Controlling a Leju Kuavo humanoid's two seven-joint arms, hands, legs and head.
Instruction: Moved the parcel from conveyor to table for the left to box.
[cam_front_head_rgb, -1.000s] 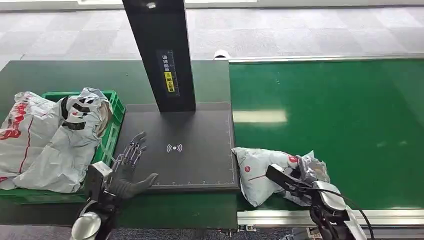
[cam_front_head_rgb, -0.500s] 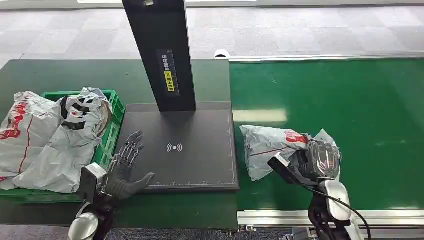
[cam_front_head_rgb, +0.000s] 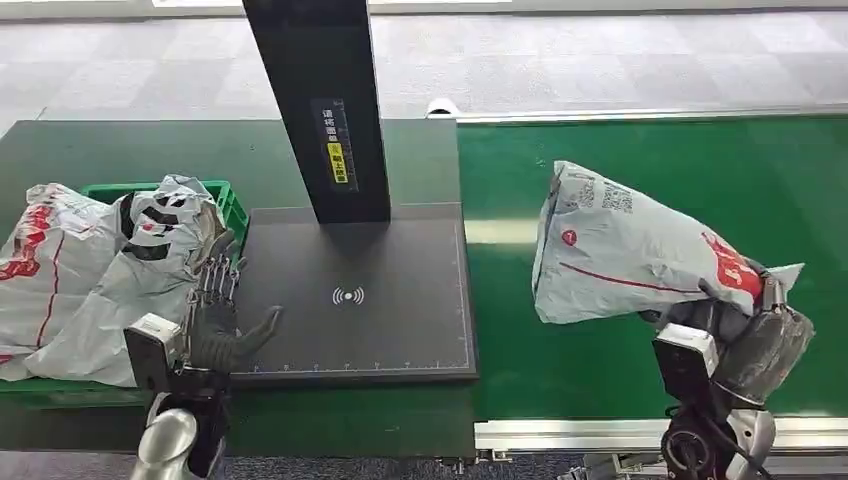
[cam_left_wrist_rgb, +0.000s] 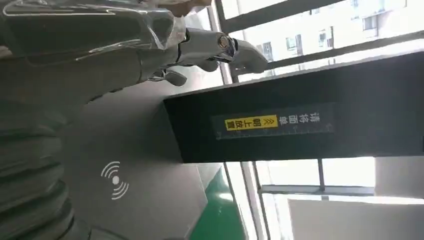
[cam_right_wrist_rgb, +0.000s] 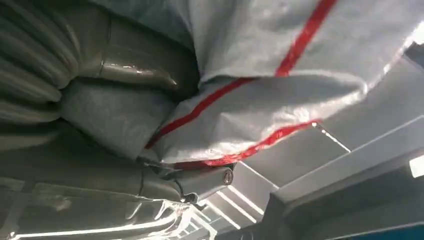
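**Parcel lifted clear of the belt**

Since a second ago our right arm has raised the parcel (cam_front_head_rgb: 630, 250) from where it lay on the green conveyor (cam_front_head_rgb: 650, 180) to well above the belt, and it now hangs tilted, its free end pointing toward the scanner side. Our left arm has also shifted a little toward the green crate (cam_front_head_rgb: 232, 205).

We go from largest to smallest. First comes the conveyor, filling the right half of the head view. Next to it lies the dark green surface (cam_front_head_rgb: 90, 150), which carries the black scanner pad (cam_front_head_rgb: 400, 260) with its upright post (cam_front_head_rgb: 320, 100). The crate sits at the left edge of the pad, heaped with grey bags (cam_front_head_rgb: 90, 280). The parcel is grey with red stripes. Our right hand (cam_front_head_rgb: 745, 325) grips it at its lower end, and the right wrist view shows the wrapping bunched against the hand with fingers (cam_right_wrist_rgb: 205, 181) clamped under it. Our left hand (cam_front_head_rgb: 215, 320) rests at the pad's near left corner, holding nothing, its fingers (cam_front_head_rgb: 218, 278) spread apart and pointing away from us.

We judge the pick finished and the carry begun. What remains is to swing the parcel leftward over the pad and set it down within reach of the left hand. The soft wrapping could sag or slip in that grip.
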